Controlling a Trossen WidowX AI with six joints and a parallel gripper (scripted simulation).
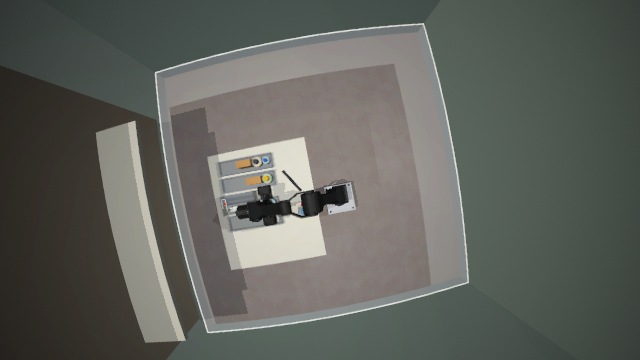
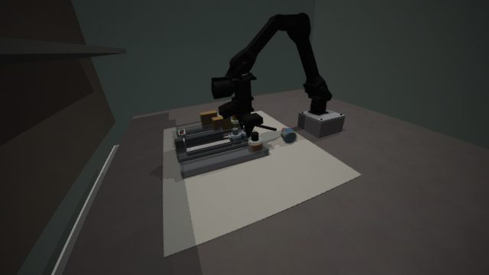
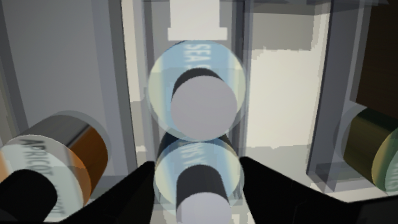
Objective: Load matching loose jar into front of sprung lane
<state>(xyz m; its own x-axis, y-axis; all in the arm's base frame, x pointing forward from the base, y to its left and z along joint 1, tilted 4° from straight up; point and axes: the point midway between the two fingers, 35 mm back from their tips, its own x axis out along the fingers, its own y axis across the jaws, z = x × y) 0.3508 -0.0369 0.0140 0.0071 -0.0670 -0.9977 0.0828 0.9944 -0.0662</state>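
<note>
My gripper (image 2: 248, 134) (image 3: 197, 167) is shut on a pale blue jar with a grey cap (image 3: 197, 167). This jar is upright or nearly so at the front part of the sprung lane. The old matching jar (image 3: 162, 87) (image 2: 235, 136), labelled "SEA", stands right behind it; the two look in contact or almost so. The white pusher plate (image 3: 197, 33) is against the old jar's back. The low front stop and the held jar's base are hidden, so I cannot tell whether it stands on the lane floor. In the top view the arm covers both jars.
An orange-banded "APRICOT" jar (image 2: 255, 145) (image 3: 90, 150) stands in the lane on one side. A yellow-capped jar (image 1: 266, 178) with an orange block (image 1: 253, 180) is on the other side. A blue jar (image 2: 289, 135) lies on the mat (image 2: 267, 191). A black stick (image 1: 291, 180) (image 2: 267, 127) is near the lane fronts.
</note>
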